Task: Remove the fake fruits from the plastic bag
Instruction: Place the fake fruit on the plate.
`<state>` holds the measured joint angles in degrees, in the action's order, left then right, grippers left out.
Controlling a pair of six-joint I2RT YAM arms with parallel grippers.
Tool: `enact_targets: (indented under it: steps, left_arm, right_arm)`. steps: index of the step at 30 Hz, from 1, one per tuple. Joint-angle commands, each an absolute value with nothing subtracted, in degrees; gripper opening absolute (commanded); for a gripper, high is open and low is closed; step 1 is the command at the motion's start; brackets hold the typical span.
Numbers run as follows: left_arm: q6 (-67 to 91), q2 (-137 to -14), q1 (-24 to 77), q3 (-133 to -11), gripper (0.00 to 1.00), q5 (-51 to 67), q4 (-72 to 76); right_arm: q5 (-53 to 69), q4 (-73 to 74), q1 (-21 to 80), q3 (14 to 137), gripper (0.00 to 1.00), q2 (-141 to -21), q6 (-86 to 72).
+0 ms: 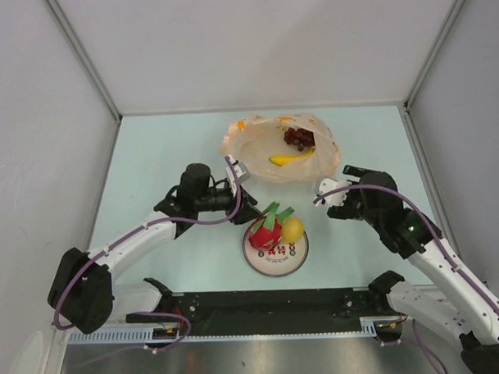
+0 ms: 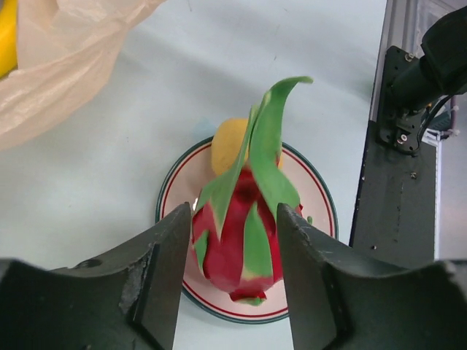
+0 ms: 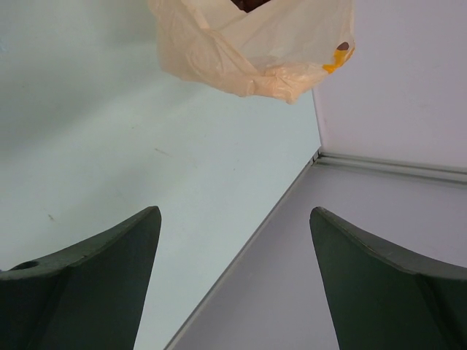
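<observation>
fingers (image 2: 157, 284) apart, near dragon fruit (image 2: 235, 244) (left)

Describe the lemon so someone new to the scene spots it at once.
Find the round white plate at the near edge of the table. The lemon lies on it, right of the dragon fruit. It is the small, round, plain yellow one; its neighbour is red with green tips.

Wide-apart jaws, plastic bag (image 3: 241, 44) beyond
</observation>
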<state>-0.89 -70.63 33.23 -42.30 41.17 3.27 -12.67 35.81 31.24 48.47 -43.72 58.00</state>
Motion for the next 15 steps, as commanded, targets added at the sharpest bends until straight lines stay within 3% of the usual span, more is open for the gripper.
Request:
enact_targets:
  steps: [1, 5, 15]
  left_arm:
    - [-0.4, -70.1, 32.8, -44.1, 0.58, 40.9, 0.5]
    - [2.5, -68.7, 32.8, -46.8, 0.68, 39.8, -2.7]
    - [3.7, -67.8, 30.9, -53.5, 0.7, 40.3, -7.3]
  right_arm:
    - [-13.2, 32.7, 31.1, 48.1, 0.88, -43.4, 57.1]
    - [-13.2, 31.6, 31.1, 47.2, 0.88, -43.4, 57.3]
    - [-12.3, 25.0, 31.1, 46.4, 0.88, -47.2, 58.4]
